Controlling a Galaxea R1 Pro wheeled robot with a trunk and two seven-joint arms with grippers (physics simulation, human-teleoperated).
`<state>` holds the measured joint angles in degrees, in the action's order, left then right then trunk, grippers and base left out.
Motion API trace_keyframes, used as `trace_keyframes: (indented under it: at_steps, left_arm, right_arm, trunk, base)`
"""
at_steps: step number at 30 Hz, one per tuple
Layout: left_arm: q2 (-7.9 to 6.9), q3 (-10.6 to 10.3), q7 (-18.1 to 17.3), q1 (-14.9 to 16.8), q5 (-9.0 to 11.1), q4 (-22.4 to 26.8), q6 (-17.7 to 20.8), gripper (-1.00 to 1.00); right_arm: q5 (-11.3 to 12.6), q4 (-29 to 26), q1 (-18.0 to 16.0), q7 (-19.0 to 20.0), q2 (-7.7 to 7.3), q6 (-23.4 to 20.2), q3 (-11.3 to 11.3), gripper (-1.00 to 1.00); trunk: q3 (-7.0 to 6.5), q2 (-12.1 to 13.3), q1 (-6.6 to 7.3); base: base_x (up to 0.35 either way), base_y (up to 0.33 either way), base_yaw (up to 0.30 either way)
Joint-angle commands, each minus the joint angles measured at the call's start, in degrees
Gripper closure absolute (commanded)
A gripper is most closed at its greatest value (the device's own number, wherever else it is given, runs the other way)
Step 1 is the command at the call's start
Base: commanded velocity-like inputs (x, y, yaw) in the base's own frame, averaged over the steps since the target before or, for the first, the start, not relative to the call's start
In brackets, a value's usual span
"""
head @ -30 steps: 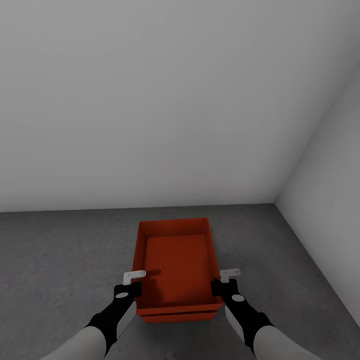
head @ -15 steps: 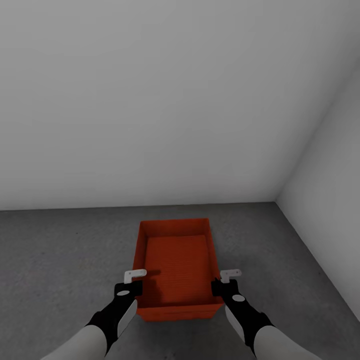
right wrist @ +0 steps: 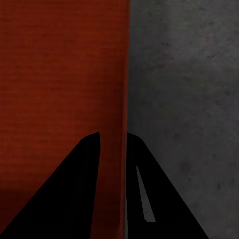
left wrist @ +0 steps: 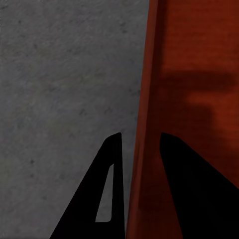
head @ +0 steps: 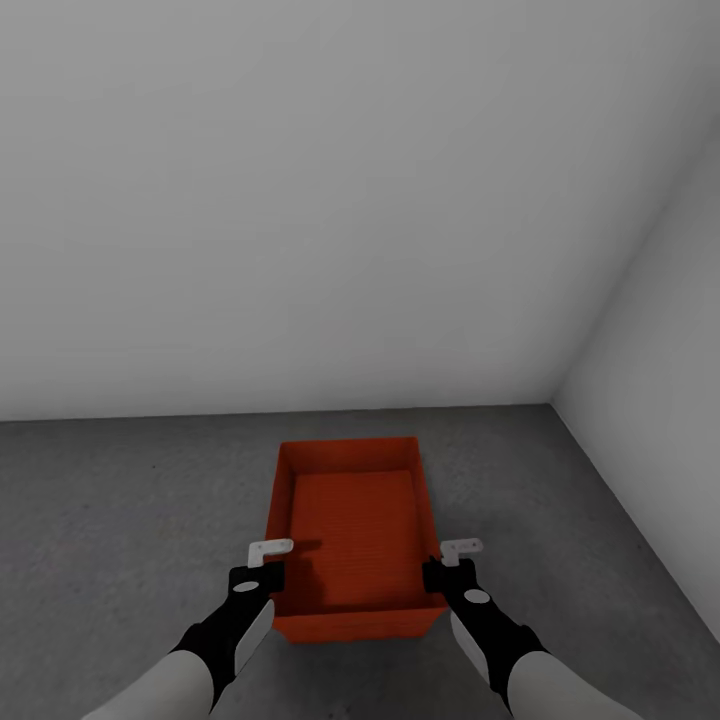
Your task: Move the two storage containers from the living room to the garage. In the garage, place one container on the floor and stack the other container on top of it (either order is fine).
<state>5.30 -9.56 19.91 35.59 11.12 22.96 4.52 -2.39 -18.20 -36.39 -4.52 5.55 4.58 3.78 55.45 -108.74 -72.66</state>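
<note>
Now that the upper storage container (head: 353, 530) has sunk flush since 1 second ago, I judge it stacked; left gripper (head: 268, 556) and right gripper (head: 452, 556) each pinch a side wall of it.

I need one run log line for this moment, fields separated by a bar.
place: garage corner | left gripper: astride left wall of red-orange storage container | right gripper: astride right wall | container: over concrete floor

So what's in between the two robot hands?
The red-orange storage container sits between the left gripper and right gripper in the head view. Each wrist view shows a side wall between that gripper's fingers.
</note>
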Motion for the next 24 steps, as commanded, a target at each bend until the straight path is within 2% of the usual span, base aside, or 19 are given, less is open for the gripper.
trace_keyframes:
  at_steps: [1, 12, 13, 24]
  left_arm:
    - [-0.27, 1.0, 0.0, -0.1, 2.0, -0.6, -1.4, 1.00]
    - [-0.29, 1.0, -0.1, -0.1, 1.9, -0.3, -1.2, 1.00]
    - [-0.29, 1.0, -0.1, -0.1, 1.9, -0.3, -1.1, -1.00]
    - [-0.36, 1.0, -0.1, -0.1, 1.9, -0.3, -1.2, -1.00]
  right_arm:
    - [-0.7, -0.2, 0.0, -0.5, -0.10, 0.2, -0.3, 1.00]
    - [-0.6, -0.2, 0.0, -0.4, -0.16, 0.1, -0.3, 1.00]
    - [-0.6, -0.2, 0.0, -0.4, -0.17, 0.0, -0.3, -1.00]
    - [-0.6, -0.2, 0.0, -0.3, -0.25, -0.3, -0.3, -1.00]
  trunk:
    - [0.05, 0.0, -0.12]
    - [0.05, 0.0, -0.12]
    - [0.05, 0.0, -0.12]
    - [0.05, 0.0, -0.12]
  base:
    - [0.000, 0.000, 0.000]
    - [0.000, 0.000, 0.000]
    - [0.000, 0.000, 0.000]
    - [0.000, 0.000, 0.000]
